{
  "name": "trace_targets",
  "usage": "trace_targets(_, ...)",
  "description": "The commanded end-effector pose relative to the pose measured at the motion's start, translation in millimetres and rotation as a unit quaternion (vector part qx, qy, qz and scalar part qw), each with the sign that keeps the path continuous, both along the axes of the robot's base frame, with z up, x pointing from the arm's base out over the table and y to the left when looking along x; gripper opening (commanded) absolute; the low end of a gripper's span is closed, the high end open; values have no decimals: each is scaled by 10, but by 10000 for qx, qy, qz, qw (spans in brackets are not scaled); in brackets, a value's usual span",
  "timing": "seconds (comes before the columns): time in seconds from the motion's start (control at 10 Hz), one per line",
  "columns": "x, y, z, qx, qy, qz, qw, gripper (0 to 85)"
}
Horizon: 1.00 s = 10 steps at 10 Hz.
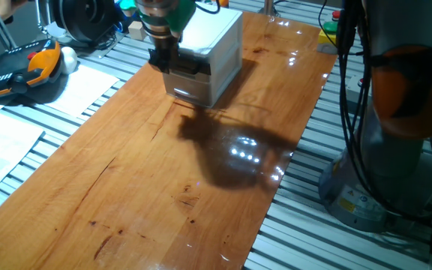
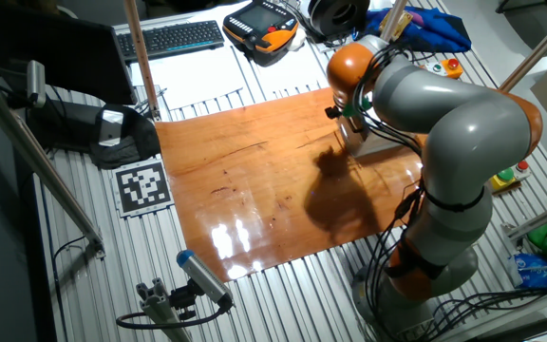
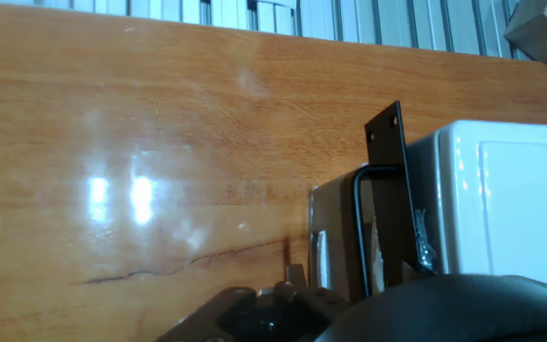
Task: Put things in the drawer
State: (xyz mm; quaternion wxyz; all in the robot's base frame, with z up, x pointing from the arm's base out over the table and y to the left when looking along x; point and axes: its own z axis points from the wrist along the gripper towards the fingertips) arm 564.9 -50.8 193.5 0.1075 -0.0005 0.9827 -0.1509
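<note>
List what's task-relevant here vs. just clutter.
Job: white cabinet; its upper drawer; gripper at the drawer front.
Clutter: orange pendant; keyboard; papers; marker tag; pale cube off the board.

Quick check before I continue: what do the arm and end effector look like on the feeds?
The arm is bulky, rounded grey segments with orange joint bands and black cables along it. Its wrist carries a green section above a black end effector. No markings are legible.

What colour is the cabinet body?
White; the cabinet shows best in one fixed view, standing on the wooden table.
</note>
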Motion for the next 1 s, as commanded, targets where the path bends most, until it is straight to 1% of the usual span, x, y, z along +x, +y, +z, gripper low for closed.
trace_targets(0.0, 17, 56, 67, 25, 59, -19, 10000, 510)
trace_targets(0.2, 66, 242, 275, 110, 215, -114, 9996, 510)
trace_targets(0.3, 89, 348, 378, 170, 313, -189, 9992, 340)
trace_targets(0.4, 114, 456, 467, 202, 439, -194, 9986, 0)
trace_targets(0.5, 127, 582, 557, 222, 475, -235, 9983, 0)
trace_targets(0.6, 125, 677, 598, 263, 457, -244, 9983, 0)
trace_targets(0.8, 135, 805, 629, 684, 461, -222, 9963, 0)
trace_targets(0.9, 131, 862, 616, 801, 489, -143, 9955, 0)
